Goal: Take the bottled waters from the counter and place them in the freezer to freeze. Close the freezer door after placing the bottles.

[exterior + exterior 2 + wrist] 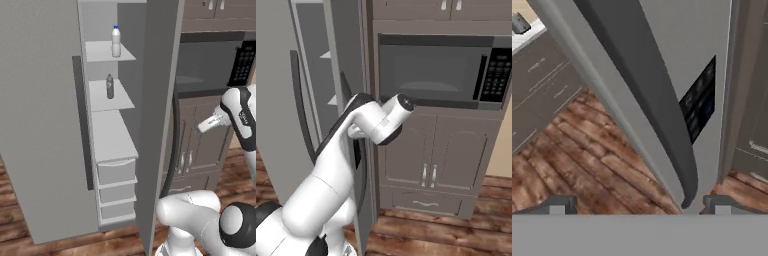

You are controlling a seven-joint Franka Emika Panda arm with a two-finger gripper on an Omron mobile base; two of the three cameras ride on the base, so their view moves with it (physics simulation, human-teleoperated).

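Both bottled waters stand upright inside the open freezer (100, 20). The whitish bottle (116, 42) is on the top shelf and the darker see-through one (110, 86) is on the shelf below. The freezer door (155, 125) is swung out, edge-on to the left base camera. In the hand view its grey face (677, 45) carries a long dark handle (654, 100) and a small black panel (699, 105). My gripper (639, 205) is open on the door's outer side, with nothing between its fingertips (559, 205). A sliver of the counter (529, 36) is visible at the top left of the hand view.
A black-glass built-in microwave (436, 70) sits right of the freezer, with grey-brown cabinets (431, 155) below it. The second grey door (40, 125) stands left of the shelves. Pale drawers (116, 172) fill the freezer's lower part. Wooden floor (587, 165) runs underneath.
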